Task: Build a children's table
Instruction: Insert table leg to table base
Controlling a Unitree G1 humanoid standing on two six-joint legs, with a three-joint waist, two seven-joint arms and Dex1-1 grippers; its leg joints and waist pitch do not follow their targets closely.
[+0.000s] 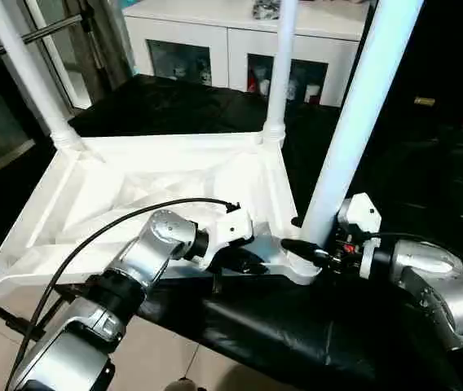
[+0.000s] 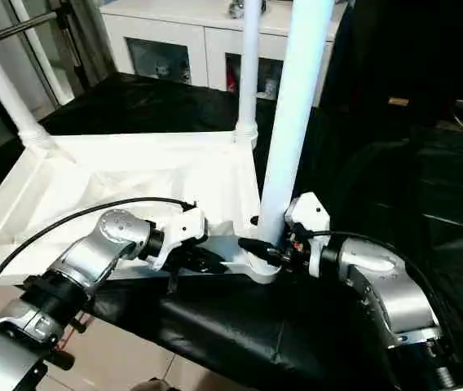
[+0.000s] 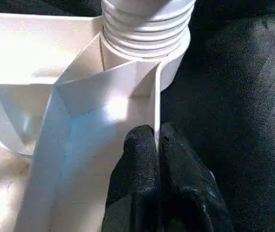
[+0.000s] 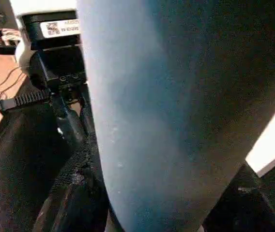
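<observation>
Far-left leg point(image 1: 28, 73): white tapered tube, upper left of the head view, standing in its corner socket and leaning out of frame.
Tabletop point(image 1: 134, 183): white plastic, lying upside down on black cloth point(image 1: 297, 326), left and centre of frame; ribbed X-braced underside faces up.
Left gripper point(image 1: 244, 259): lower centre, on the tabletop's near edge; in the wrist view its black fingers point(image 3: 140, 159) are pressed together on either side of a thin upright rib of the rim, just short of the corner socket point(image 3: 147, 29).
Middle leg point(image 1: 280, 65): upper centre, upright in the far corner socket.
Near leg point(image 1: 354, 122): centre right, the largest in view, rising from the near right corner socket to the top edge.
Right gripper point(image 1: 313, 252): lower right of centre, at the base of the near leg; jaws have the tube between them, the wrist view showing the leg close up across the frame. Whether the pads press the tube I cannot tell.
Cabinet point(image 1: 240, 41): top centre, behind the work, glass doors.
Handling, judged: hollow plastic, light and stiff, smooth enough to slip; legs are long and will lever if taken high.
Hold points, judged: leg low, just above the socket; top by a rim rib beside that corner.
</observation>
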